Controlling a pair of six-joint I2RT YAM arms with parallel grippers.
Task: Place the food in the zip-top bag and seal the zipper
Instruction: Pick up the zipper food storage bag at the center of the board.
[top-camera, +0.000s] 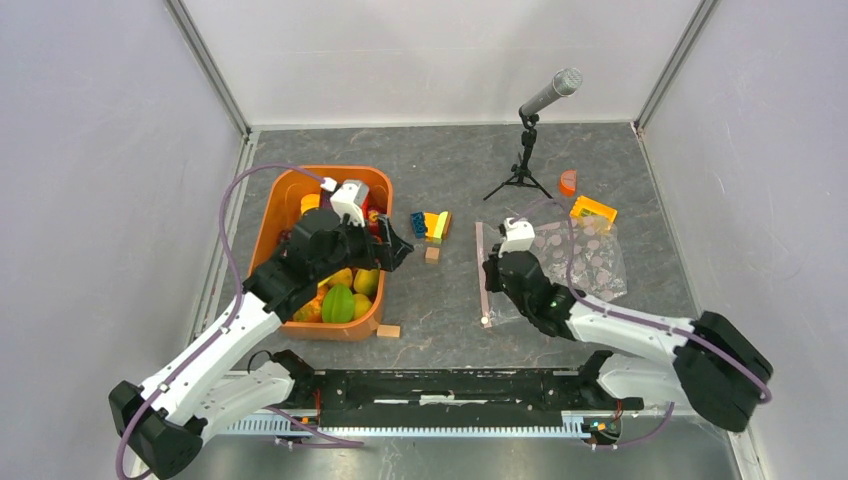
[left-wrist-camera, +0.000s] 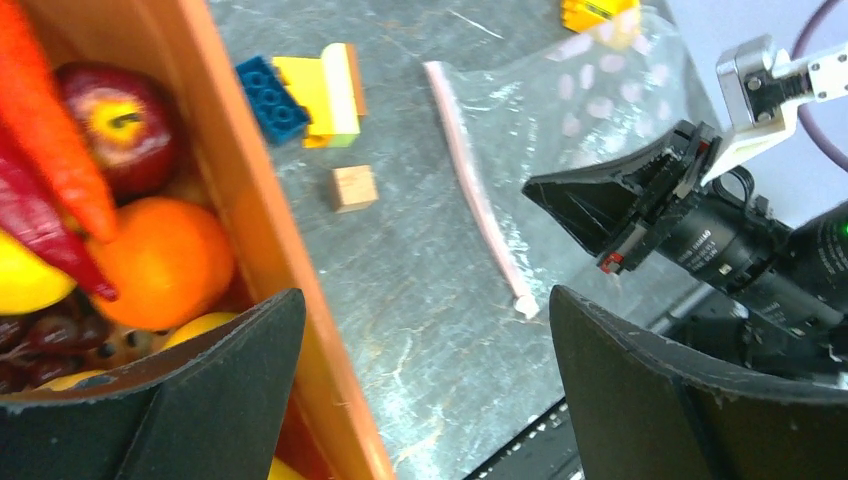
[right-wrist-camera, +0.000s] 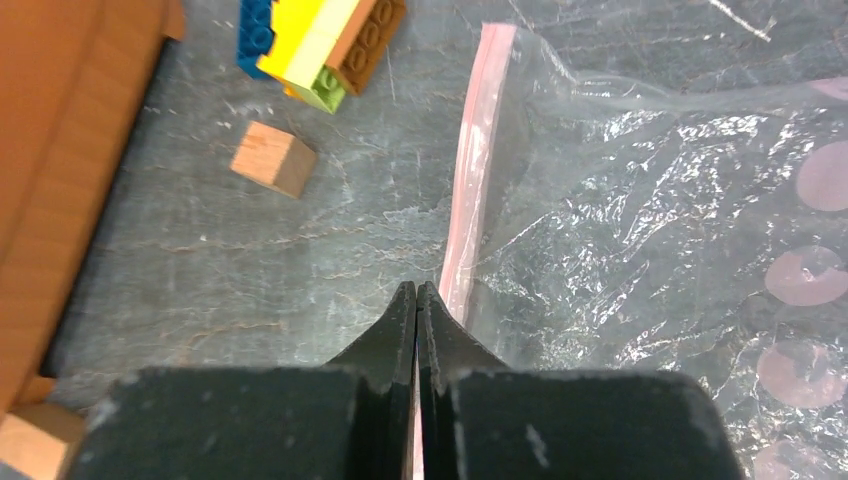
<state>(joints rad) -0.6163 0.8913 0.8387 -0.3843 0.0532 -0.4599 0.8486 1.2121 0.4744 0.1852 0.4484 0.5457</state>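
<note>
While the left gripper hangs spread wide over the rim of the orange tub, the food lies inside it. The right gripper, pressed together, hovers above the zipper of the flat zip-top bag.

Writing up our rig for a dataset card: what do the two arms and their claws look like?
The left arm and right arm have white links, black joints and a looping purple cable each. The left claw and right claw have black wedge-shaped fingers.
</note>
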